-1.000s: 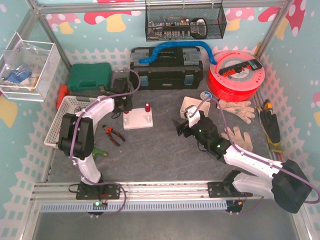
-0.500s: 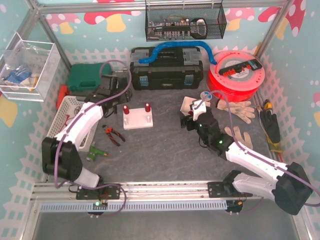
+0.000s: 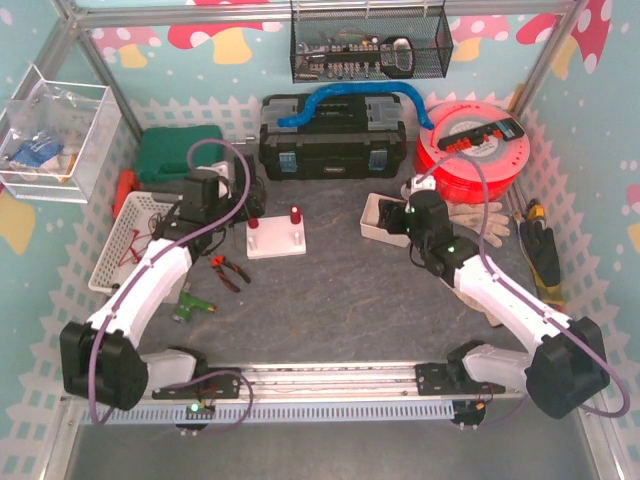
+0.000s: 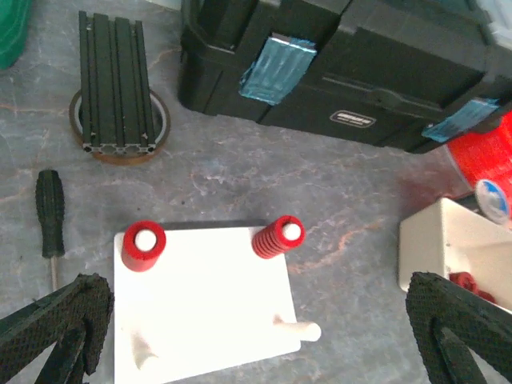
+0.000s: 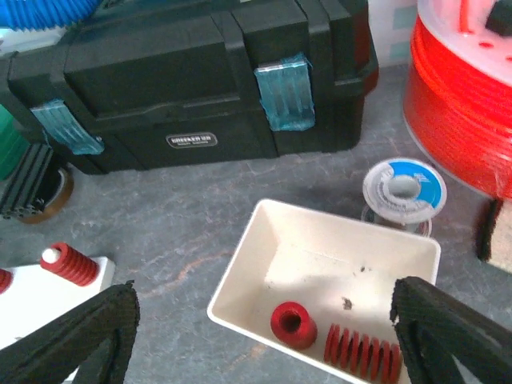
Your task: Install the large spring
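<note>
A white tray point(image 5: 336, 248) holds a long red coil spring point(image 5: 360, 354) lying on its side and a short red sleeve point(image 5: 292, 324) standing upright. My right gripper point(image 5: 260, 336) hangs open over the tray's near edge point(image 3: 377, 212), nothing between its fingers point(image 5: 72, 336). The white peg plate point(image 4: 204, 304) carries a red coil spring point(image 4: 276, 236) on its back right peg and a smooth red piece point(image 4: 144, 244) on the back left peg. Both front pegs point(image 4: 308, 328) are bare. My left gripper point(image 4: 256, 344) is open wide, above and behind the plate point(image 3: 280, 243), holding nothing.
A black toolbox point(image 3: 335, 145) and red filament spool point(image 3: 470, 150) stand at the back. Pliers point(image 3: 228, 268) lie left of centre, a white basket point(image 3: 125, 235) at far left, gloves point(image 3: 475, 215) right of the tray. A screwdriver point(image 4: 50, 216) lies left of the plate, black extrusion point(image 4: 116, 84) behind it.
My left gripper let go at the plate's back left peg, opened wide and drew back to the left. My right gripper moved from mid-table back to the tray.
</note>
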### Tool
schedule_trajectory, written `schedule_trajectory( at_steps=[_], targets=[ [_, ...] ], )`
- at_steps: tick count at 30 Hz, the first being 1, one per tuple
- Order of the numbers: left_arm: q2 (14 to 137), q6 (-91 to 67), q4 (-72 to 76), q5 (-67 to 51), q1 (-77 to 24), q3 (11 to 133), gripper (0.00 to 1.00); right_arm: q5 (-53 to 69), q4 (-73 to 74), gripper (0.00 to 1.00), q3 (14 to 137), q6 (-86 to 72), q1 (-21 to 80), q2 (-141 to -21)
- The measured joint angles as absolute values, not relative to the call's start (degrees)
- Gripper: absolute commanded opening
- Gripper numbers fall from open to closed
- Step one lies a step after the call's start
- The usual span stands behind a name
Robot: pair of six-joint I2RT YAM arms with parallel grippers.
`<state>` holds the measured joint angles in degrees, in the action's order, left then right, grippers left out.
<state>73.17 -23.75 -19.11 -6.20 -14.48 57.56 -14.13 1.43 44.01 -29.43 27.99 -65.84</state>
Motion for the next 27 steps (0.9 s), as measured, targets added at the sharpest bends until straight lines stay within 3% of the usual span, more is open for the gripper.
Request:
schedule_trajectory(
  at_steps=[7,13,27],
  targets=[
    [63.6,-26.4,-24.7,-8.2,-13.4,57.4,0.99,-10.5,13.7,0.68,57.9,-33.8,26.4,-72.7],
    [64.2,-27.3,-25.0,-9.0,-10.7,55.1,0.99,-6.9,21.3,0.56,62.4,-36.7,25.9,-82.1],
    [66.3,-31.1,-24.8,-17.0,-15.9,51.7,0.99,-6.1,34.1,0.49,74.5,-42.5,24.3,-98.3]
  ],
)
